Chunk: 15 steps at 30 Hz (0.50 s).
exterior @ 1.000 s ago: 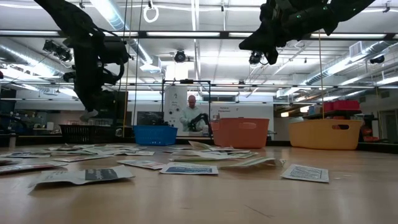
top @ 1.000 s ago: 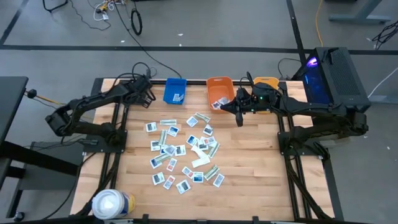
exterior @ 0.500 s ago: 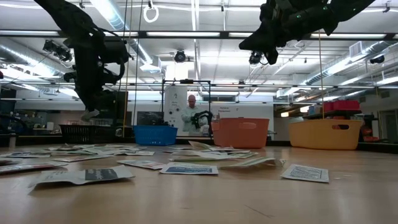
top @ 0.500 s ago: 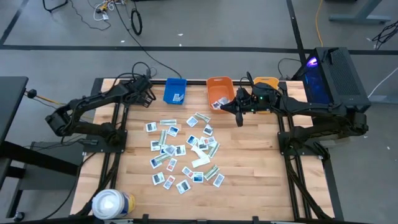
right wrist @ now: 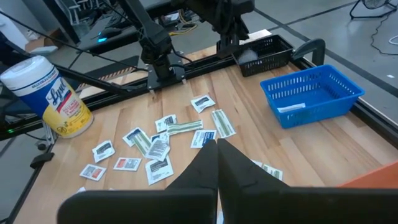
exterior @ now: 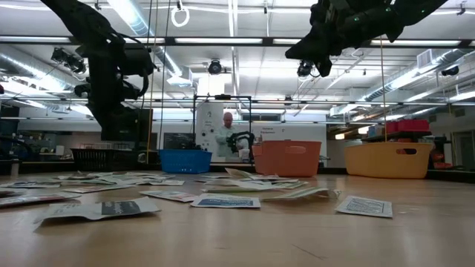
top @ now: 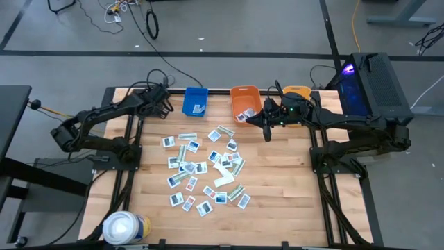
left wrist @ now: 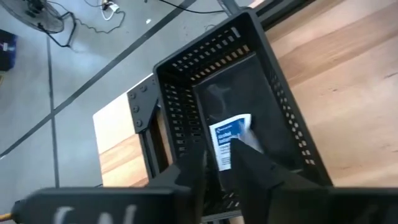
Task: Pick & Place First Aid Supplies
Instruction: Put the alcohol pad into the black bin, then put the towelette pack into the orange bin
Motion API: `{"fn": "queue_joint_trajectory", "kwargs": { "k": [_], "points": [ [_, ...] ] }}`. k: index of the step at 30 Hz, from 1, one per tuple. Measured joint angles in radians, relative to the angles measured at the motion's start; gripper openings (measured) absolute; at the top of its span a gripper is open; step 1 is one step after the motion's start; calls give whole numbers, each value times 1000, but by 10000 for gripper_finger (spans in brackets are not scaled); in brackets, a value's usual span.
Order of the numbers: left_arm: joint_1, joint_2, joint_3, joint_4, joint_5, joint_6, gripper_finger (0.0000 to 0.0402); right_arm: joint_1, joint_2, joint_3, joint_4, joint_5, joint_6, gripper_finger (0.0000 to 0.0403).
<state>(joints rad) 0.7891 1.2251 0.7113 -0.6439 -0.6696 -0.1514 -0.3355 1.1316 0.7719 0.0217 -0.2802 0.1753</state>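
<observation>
left gripper (left wrist: 219, 167) just parted its fingers above the black basket (left wrist: 180, 74), packet (left wrist: 231, 138) now inside; right gripper (right wrist: 217, 163) stays pressed shut by the orange bin (top: 245, 101); packets (top: 205, 170) litter mid-table.

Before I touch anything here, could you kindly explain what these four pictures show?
This is a robot with two dark arms, each ending in a two-finger pincer. One picture looks straight down, one looks level across the table, and two come from cameras on the wrists. Small first aid packets lie scattered mid-table. Blue, orange and yellow bins line the far edge. The left pincer is open over a black basket, and a white packet lies inside. The right pincer hangs shut beside the orange bin, apparently empty.
</observation>
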Motion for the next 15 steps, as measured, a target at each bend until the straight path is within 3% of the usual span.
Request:
{"fn": "queue_joint_trajectory", "kwargs": {
  "k": [7, 15],
  "points": [
    [-2, -1, 0, -3, 36, 5, 142, 0, 0, 0, 0, 0, 7, 0],
    [-46, -2, 63, -106, 98, -10, 150, 0, 0, 0, 0, 1, 26, 0]
  ]
}}
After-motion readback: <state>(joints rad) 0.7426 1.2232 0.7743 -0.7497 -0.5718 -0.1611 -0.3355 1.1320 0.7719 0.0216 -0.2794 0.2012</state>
